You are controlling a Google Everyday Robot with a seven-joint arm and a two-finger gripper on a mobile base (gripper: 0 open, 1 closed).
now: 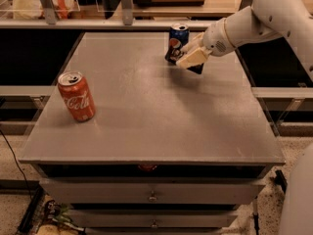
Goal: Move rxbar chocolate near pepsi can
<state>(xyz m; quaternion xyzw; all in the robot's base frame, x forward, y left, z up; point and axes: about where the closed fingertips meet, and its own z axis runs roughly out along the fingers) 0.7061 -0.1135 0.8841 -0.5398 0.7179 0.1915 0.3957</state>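
The pepsi can (178, 39) stands upright at the far middle of the grey table (146, 111). It is dark blue with a round logo and a silver top. My gripper (188, 58) comes in from the right on a white arm. It is opening around the rxbar chocolate (194, 66), a dark flat bar. Only the bar's dark edges show around the pale fingers (194, 58). The bar is just above the table, right beside the pepsi can on its near right side.
A red Coca-Cola can (77, 96) stands at the table's left side. Drawers (151, 196) sit under the front edge. A shelf rail with posts and a bag (34, 1) runs behind the table.
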